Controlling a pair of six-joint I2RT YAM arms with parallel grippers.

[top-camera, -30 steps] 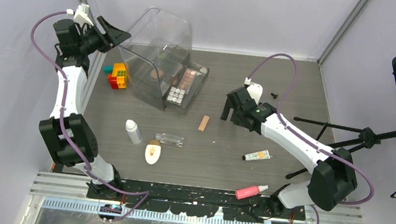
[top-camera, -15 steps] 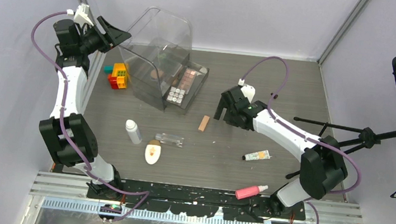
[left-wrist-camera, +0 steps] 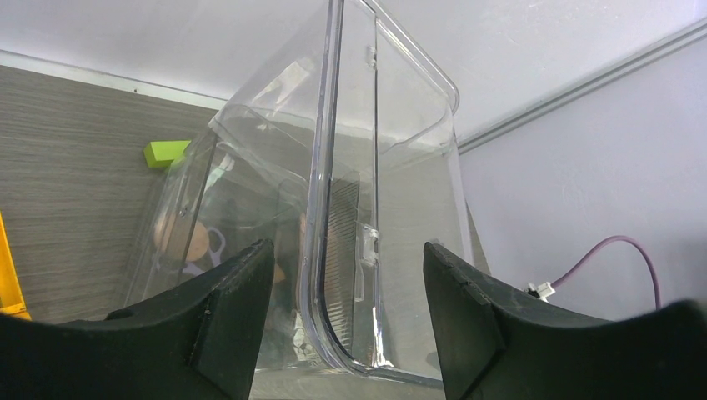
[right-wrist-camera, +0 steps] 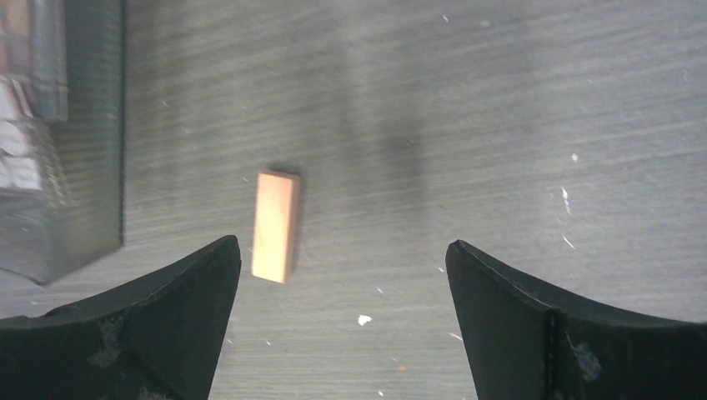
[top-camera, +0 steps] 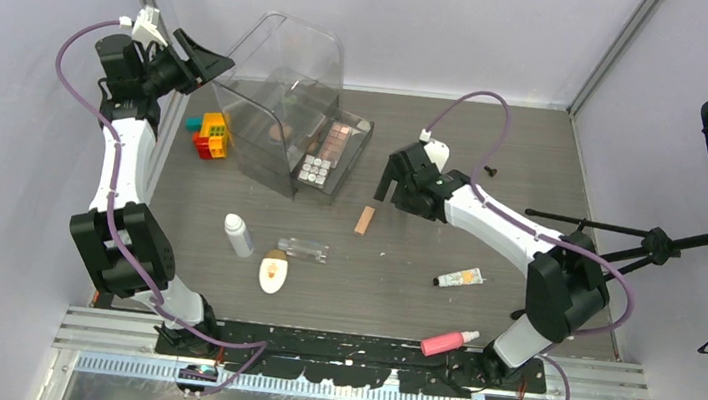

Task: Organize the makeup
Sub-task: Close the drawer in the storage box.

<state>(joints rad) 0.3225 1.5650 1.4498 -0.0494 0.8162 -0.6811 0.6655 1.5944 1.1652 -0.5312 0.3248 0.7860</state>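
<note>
The makeup lies scattered on the table: a white bottle (top-camera: 239, 235), a clear bottle (top-camera: 303, 249), a white oval compact (top-camera: 272, 272), a cream tube (top-camera: 459, 277), a pink bottle (top-camera: 447, 343) and a peach sponge block (top-camera: 365, 220) (right-wrist-camera: 276, 227). A square-pan palette (top-camera: 325, 151) rests in the clear case's tray. My right gripper (top-camera: 388, 188) (right-wrist-camera: 342, 243) hovers open just right of the block, nothing between its fingers. My left gripper (top-camera: 211, 60) (left-wrist-camera: 346, 250) is open, with the case's raised lid edge (left-wrist-camera: 329, 208) in the gap and touching neither finger. Peach sponges (left-wrist-camera: 185, 242) show inside the case.
The large clear case (top-camera: 276, 101) stands at the back left with its lid up. Colourful toy bricks (top-camera: 210, 133) sit left of it; a green brick (left-wrist-camera: 167, 152) shows behind it. A black tripod (top-camera: 626, 246) reaches in from the right.
The right arm has moved slightly left, bringing its open gripper closer to the peach block. The left arm and the objects have not moved.
</note>
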